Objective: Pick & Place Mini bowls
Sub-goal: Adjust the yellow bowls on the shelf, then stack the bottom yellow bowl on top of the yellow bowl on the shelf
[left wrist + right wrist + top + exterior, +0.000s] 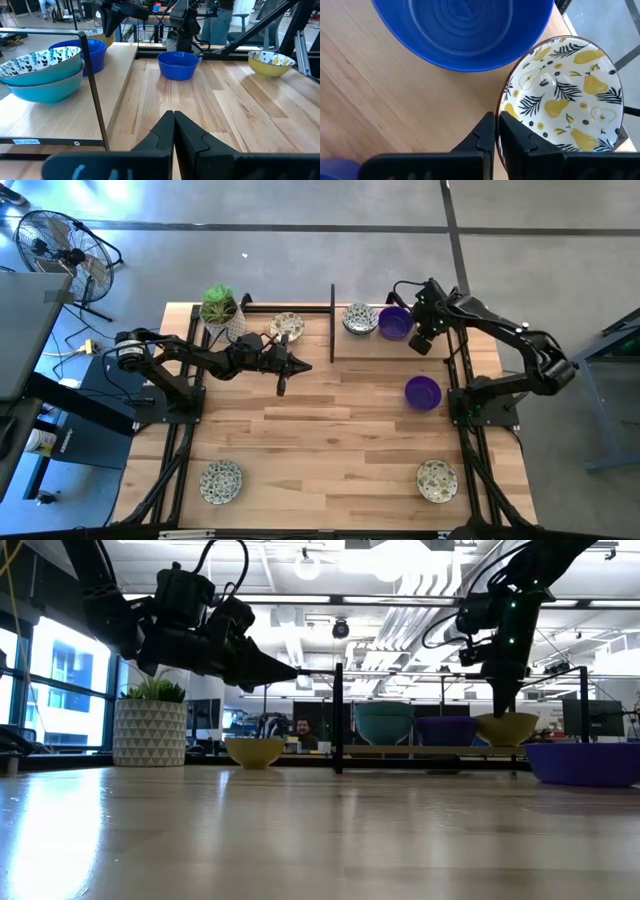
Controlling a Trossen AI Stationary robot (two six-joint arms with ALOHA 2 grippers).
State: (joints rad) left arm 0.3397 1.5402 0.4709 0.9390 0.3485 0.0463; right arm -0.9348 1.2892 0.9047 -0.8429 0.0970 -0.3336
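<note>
My right gripper is over the raised shelf at the table's far right, shut on a cream mini bowl with a pear-and-leaf pattern. A purple mini bowl stands right beside it. In the high view the shelf also carries a patterned bowl next to that purple one, and my gripper hides the held bowl. My left gripper is shut and empty, hanging above the table's far middle. Another purple bowl sits on the table. My right gripper pinches the patterned bowl's rim, one finger inside the bowl and one outside. The fingers come from above, pointing down. The bowl sits upright below them at shelf height; whether it is lifted off the shelf I cannot tell.
A potted plant and a patterned bowl stand at the far left. Two more patterned bowls lie near the table's near corners. A thin black upright bounds the shelf on its left. Bare wood lies across the middle.
</note>
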